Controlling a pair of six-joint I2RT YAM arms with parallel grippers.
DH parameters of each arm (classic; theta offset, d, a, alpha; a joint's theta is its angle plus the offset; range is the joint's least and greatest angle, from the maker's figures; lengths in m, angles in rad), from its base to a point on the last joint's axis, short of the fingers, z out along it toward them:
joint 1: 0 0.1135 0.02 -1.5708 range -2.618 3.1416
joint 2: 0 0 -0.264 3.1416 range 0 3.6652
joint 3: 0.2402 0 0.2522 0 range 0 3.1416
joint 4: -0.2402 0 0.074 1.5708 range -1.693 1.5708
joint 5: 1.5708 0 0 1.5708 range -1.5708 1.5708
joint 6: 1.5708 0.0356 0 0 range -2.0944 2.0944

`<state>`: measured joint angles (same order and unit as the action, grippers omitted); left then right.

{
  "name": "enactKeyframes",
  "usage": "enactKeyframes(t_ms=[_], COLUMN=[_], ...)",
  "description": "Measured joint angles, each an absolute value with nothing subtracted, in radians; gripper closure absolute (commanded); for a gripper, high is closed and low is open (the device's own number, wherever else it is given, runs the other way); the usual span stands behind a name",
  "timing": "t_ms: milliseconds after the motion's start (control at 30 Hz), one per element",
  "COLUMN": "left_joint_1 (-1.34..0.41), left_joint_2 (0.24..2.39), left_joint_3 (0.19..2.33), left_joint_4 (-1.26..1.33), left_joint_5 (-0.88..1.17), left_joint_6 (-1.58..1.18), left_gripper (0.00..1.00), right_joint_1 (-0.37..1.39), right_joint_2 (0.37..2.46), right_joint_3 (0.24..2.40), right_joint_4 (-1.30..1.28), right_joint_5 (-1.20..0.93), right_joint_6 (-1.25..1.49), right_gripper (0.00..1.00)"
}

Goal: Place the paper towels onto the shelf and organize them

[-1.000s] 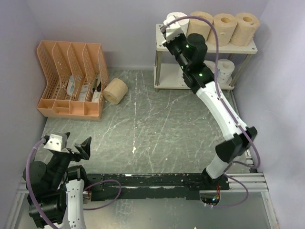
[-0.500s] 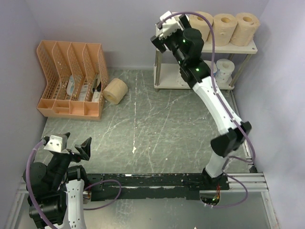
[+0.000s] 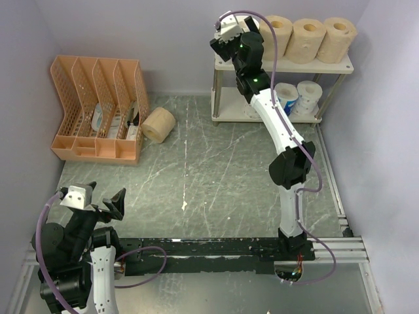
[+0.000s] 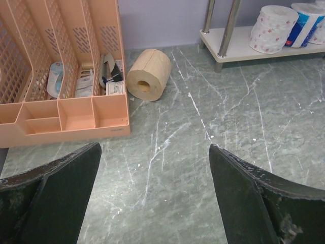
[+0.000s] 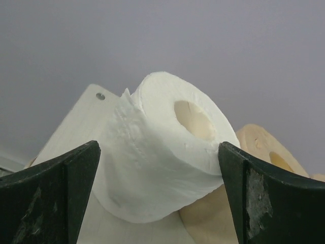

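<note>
Green stone table (image 3: 216,176) spreads out ahead of both arms. Far beyond the left gripper (image 3: 105,199), off to its right, stands the shelf (image 3: 294,66), two cream boards on thin legs. The right arm is stretched all the way up there, and the right gripper (image 3: 229,36) sits at the left end of the top board.

On the right wrist view, the right gripper (image 5: 157,147) has its fingers spread wide apart. A white roll (image 5: 152,168) fills the space just ahead of them. It's resting on the top board (image 5: 76,122), upright, its hollow core facing up. Whether the pads touch it, I can't tell. Just right of it, pressed close, is a tan roll (image 5: 264,157).

From above, three tan rolls (image 3: 308,36) line up to the right of that gripper, upright in a row. Below it on the lower board sit a blue-and-white roll (image 3: 286,98) and a white one (image 3: 306,97) side by side.

Down at the near edge, the left gripper (image 4: 153,147) hangs above the table, fingers wide open, nothing between them. Ahead and to its left sits the orange organizer (image 4: 76,109), small items in its slots. Straight ahead, just beside the organizer's right end, a loose tan roll (image 4: 149,74) lies on its side on the table (image 4: 228,127), core facing the camera. Far ahead and right, the lower board (image 4: 244,48) carries a dotted roll (image 4: 274,28) with the blue-and-white one (image 4: 307,23) touching it.
</note>
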<state>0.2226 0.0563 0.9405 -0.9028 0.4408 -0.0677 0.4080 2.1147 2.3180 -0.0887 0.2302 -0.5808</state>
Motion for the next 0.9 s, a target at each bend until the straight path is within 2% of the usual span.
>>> enactKeyframes(t_ms=[67,133,167,233,300,467,633,900], left_joint_1=[0.223,0.223,0.222,0.221,0.221,0.221,0.221,0.221], left_joint_2=[0.056,0.056,0.056,0.056,0.056,0.056,0.056,0.054], left_joint_3=[0.941,0.941,0.941,0.941,0.941,0.941,0.941,0.941], left_joint_4=[-0.903,-0.903,-0.903,-0.903,-0.903,-0.903,-0.903,-0.903], left_joint_5=[0.441,0.441,0.441,0.441,0.441,0.441,0.441,0.441], left_joint_6=[-0.068,-0.068,-0.068,-0.068,-0.068,-0.068,-0.068,-0.068], left_gripper=[0.01,0.01,0.01,0.01,0.01,0.01,0.01,0.01], right_joint_1=[0.408,0.405,0.402,0.391,0.378,0.359,0.348,0.387], right_joint_2=[2.145,2.161,2.171,2.183,2.184,2.180,2.138,1.835], right_joint_3=[2.342,2.361,2.373,2.389,2.391,2.392,2.358,1.960], right_joint_4=[-0.056,-0.049,-0.049,-0.046,-0.038,-0.027,-0.058,-0.057], right_joint_5=[0.250,0.255,0.254,0.249,0.236,0.199,0.132,0.072], right_joint_6=[-0.595,-0.595,-0.592,-0.585,-0.576,-0.557,-0.511,-0.424], right_gripper=[0.01,0.08,0.17,0.45,0.67,1.00,1.00,1.00])
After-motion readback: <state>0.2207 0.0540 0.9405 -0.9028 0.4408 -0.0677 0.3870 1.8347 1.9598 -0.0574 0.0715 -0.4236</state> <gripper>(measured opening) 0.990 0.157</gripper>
